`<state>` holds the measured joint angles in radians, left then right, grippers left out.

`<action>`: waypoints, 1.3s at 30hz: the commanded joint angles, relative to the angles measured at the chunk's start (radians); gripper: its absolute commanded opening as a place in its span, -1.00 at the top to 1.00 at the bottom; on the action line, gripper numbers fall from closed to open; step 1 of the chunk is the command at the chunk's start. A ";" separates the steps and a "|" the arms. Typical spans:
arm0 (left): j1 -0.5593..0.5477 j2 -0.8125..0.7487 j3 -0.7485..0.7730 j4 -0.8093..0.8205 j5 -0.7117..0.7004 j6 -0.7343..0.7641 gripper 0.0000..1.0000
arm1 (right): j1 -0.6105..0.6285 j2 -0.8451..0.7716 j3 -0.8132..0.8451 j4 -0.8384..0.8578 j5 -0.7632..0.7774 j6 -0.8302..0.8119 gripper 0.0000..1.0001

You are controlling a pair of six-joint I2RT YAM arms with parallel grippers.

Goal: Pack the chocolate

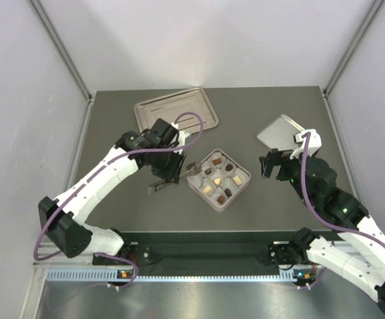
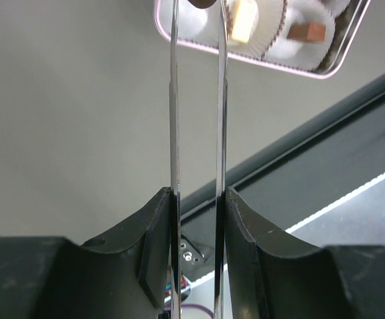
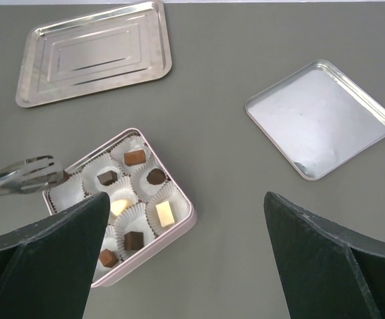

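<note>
Left tool [image 2: 198, 198]: narrow, clamped on thin metal tongs [image 2: 174, 100], blades running straight out between the fingers. Tong tips at the left side of the pink box [image 3: 153, 246], right at its rim. Dark bit between the tips at the top edge of the left wrist view, gripped or not cannot tell. Right tool [image 3: 186, 198]: spread wide, holding nothing, up off the table [image 3: 245, 266] just right of the box. Chocolate [image 3: 135, 157]: eight pieces visible in white paper cups [image 3: 66, 191] inside the box, five brown, three cream. Rectangular metal tray [image 3: 93, 53] beyond the box on the far left of the table. Square metal tray [image 3: 318, 119] on the far right, apart from the box.
</note>
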<state>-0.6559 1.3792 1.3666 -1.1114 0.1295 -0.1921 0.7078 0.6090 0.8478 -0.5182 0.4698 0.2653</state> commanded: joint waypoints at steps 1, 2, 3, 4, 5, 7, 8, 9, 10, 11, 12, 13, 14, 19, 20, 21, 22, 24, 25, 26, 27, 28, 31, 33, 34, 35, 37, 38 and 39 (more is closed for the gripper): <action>-0.005 -0.049 -0.020 -0.021 0.030 -0.004 0.26 | -0.010 -0.017 0.051 0.001 0.012 0.015 -0.99; -0.004 -0.049 -0.024 -0.025 0.033 -0.006 0.26 | -0.010 -0.023 0.051 -0.006 0.013 0.017 -0.99; -0.005 -0.049 -0.026 -0.030 0.027 -0.007 0.26 | -0.011 -0.028 0.051 -0.009 0.012 0.023 -0.99; -0.008 -0.049 -0.029 -0.028 0.025 -0.007 0.26 | -0.011 -0.031 0.051 -0.011 0.013 0.025 -1.00; -0.007 -0.049 -0.031 -0.028 0.025 -0.006 0.26 | -0.010 -0.037 0.053 -0.013 0.012 0.026 -0.99; -0.008 -0.042 -0.035 -0.028 0.025 -0.006 0.24 | -0.011 -0.040 0.056 -0.019 0.013 0.031 -0.99; -0.010 -0.039 -0.037 -0.028 0.028 -0.004 0.24 | -0.010 -0.041 0.057 -0.020 0.013 0.031 -0.99; -0.010 -0.035 -0.037 -0.028 0.032 -0.004 0.24 | -0.011 -0.040 0.060 -0.022 0.013 0.029 -1.00; -0.011 -0.028 -0.037 -0.028 0.030 -0.004 0.23 | -0.010 -0.043 0.062 -0.025 0.013 0.029 -0.99; -0.011 -0.026 -0.037 -0.028 0.029 -0.004 0.23 | -0.010 -0.045 0.062 -0.025 0.012 0.031 -0.99; -0.013 -0.019 -0.037 -0.028 0.025 -0.004 0.23 | -0.010 -0.045 0.062 -0.025 0.013 0.031 -0.99; -0.013 -0.017 -0.035 -0.030 0.013 -0.006 0.23 | -0.010 -0.046 0.060 -0.023 0.013 0.031 -0.99; -0.014 -0.014 -0.034 -0.030 0.012 -0.006 0.23 | -0.011 -0.048 0.060 -0.026 0.015 0.031 -1.00; -0.014 0.006 -0.031 -0.030 0.002 -0.001 0.21 | -0.010 -0.055 0.057 -0.028 0.021 0.028 -1.00; -0.013 0.009 -0.029 -0.030 0.001 0.000 0.20 | -0.011 -0.055 0.057 -0.026 0.023 0.026 -1.00; -0.016 0.015 -0.029 -0.030 -0.001 0.000 0.19 | -0.011 -0.055 0.057 -0.028 0.023 0.025 -0.99; -0.014 0.018 -0.027 -0.030 -0.002 0.002 0.18 | -0.010 -0.054 0.060 -0.028 0.023 0.025 -0.99; -0.014 0.024 -0.023 -0.030 -0.013 0.002 0.17 | -0.010 -0.052 0.062 -0.026 0.026 0.022 -1.00; -0.014 0.026 -0.020 -0.030 -0.011 0.002 0.16 | -0.010 -0.052 0.062 -0.026 0.027 0.022 -0.99; -0.016 0.029 -0.015 -0.031 -0.013 0.002 0.16 | -0.010 -0.049 0.062 -0.026 0.026 0.019 -0.99; -0.014 0.030 -0.011 -0.031 -0.014 0.000 0.14 | -0.010 -0.049 0.062 -0.026 0.027 0.020 -0.99; -0.016 0.032 -0.009 -0.031 -0.017 0.000 0.11 | -0.011 -0.049 0.062 -0.025 0.027 0.018 -1.00; -0.014 0.035 0.003 -0.033 -0.030 -0.004 0.05 | -0.010 -0.046 0.062 -0.023 0.027 0.018 -0.99; -0.014 0.032 0.009 -0.031 -0.030 -0.006 0.03 | -0.010 -0.045 0.062 -0.023 0.026 0.018 -0.99; -0.016 0.034 0.011 -0.031 -0.028 -0.009 0.03 | -0.010 -0.043 0.063 -0.020 0.023 0.020 -0.99; -0.016 0.034 0.014 -0.031 -0.025 -0.010 0.03 | -0.010 -0.041 0.065 -0.020 0.023 0.018 -0.99; -0.014 0.032 0.017 -0.030 -0.033 -0.015 0.03 | -0.011 -0.041 0.066 -0.022 0.021 0.018 -0.99; -0.016 0.031 0.023 -0.028 -0.036 -0.018 0.04 | -0.011 -0.043 0.068 -0.020 0.020 0.018 -0.99; -0.014 0.023 0.028 -0.025 -0.042 -0.024 0.06 | -0.010 -0.041 0.068 -0.020 0.021 0.018 -0.99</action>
<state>-0.6678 1.4147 1.3457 -1.1324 0.1101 -0.2001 0.7078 0.5652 0.8604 -0.5549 0.4751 0.2897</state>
